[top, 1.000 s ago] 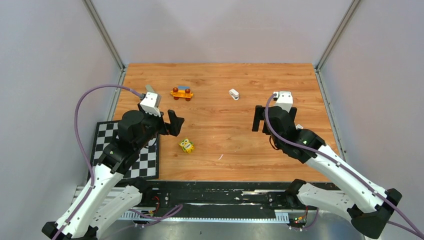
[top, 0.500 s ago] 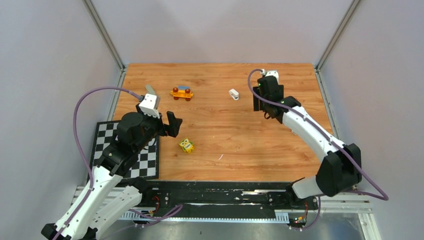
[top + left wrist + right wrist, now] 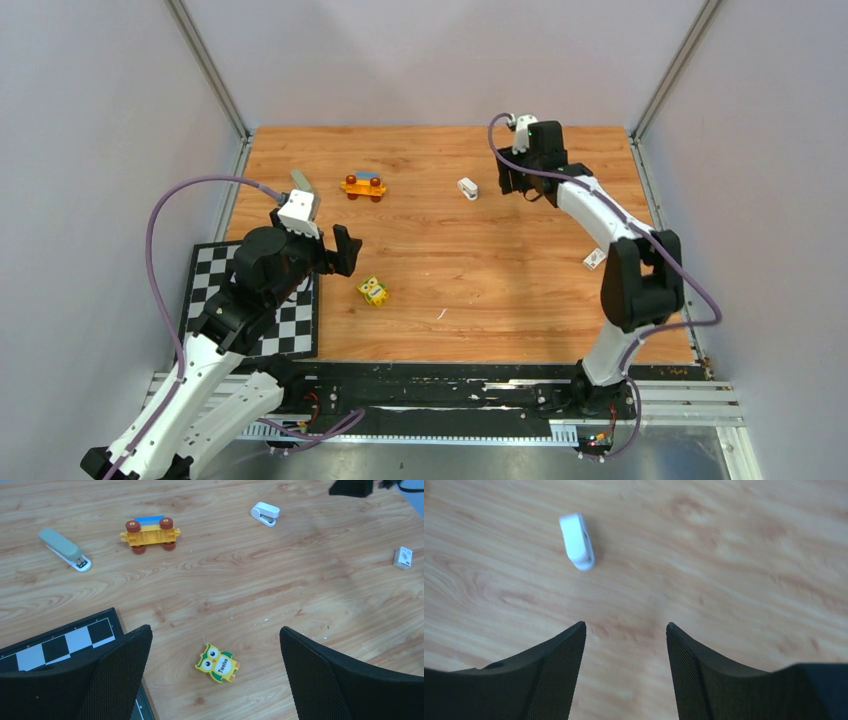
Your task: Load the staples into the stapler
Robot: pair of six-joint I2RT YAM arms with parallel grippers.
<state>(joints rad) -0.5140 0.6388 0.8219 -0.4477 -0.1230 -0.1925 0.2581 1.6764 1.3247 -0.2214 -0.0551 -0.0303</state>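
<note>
Right arm (image 3: 600, 215) has swung from the near right to the far side of the table, and a small white box (image 3: 595, 259) now shows on the wood it covered before. Plain grey walls (image 3: 100, 100) with thin metal corner posts (image 3: 208, 70) close in a wooden table (image 3: 450, 260). A black-and-white checkerboard mat (image 3: 290, 320) lies at the near left edge, partly under the left arm (image 3: 215, 330). The left gripper (image 3: 345, 248) hangs wide open and empty above the yellow owl block (image 3: 373, 291), near the centre. The right gripper (image 3: 503, 183) is also open and empty, its jaws pointing left, just beside a small white stapler (image 3: 467, 187) at the far centre. An orange toy car (image 3: 363, 186) stands left of that stapler. A longer green-grey stapler (image 3: 300, 180) lies at the far left, closed. Right of the owl block lies a thin pale sliver (image 3: 441, 314), too small to tell whether it is staples.
</note>
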